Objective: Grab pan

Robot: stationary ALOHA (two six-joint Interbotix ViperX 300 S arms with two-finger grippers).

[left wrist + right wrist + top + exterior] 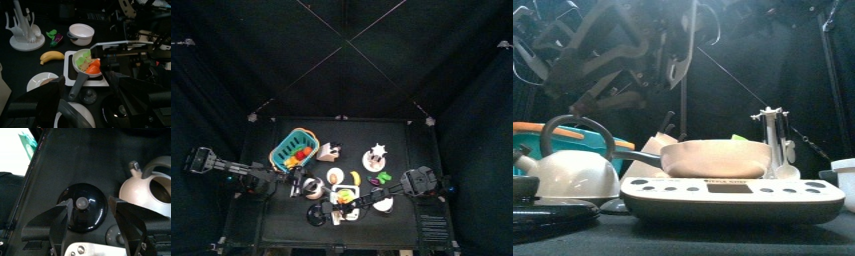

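Note:
The pan point(87, 62) is a grey-handled bowl-shaped pan holding green and orange pieces, sitting on a white cooker point(69, 56). In the front view the pan point(714, 155) rests on top of that cooker point(727, 197). My left gripper point(87, 83) is open wide, its jaws in the air short of the pan's handle point(77, 88) without touching it. My right gripper point(92, 204) is open above a black lid point(83, 212) next to a white kettle point(150, 183).
A banana point(51, 56), white bowl point(81, 32), white rack point(23, 36) and white plate point(41, 80) surround the cooker. A turquoise basket point(294, 150) stands at the back left. The kettle point(567, 175) and lid point(547, 215) sit left of the cooker.

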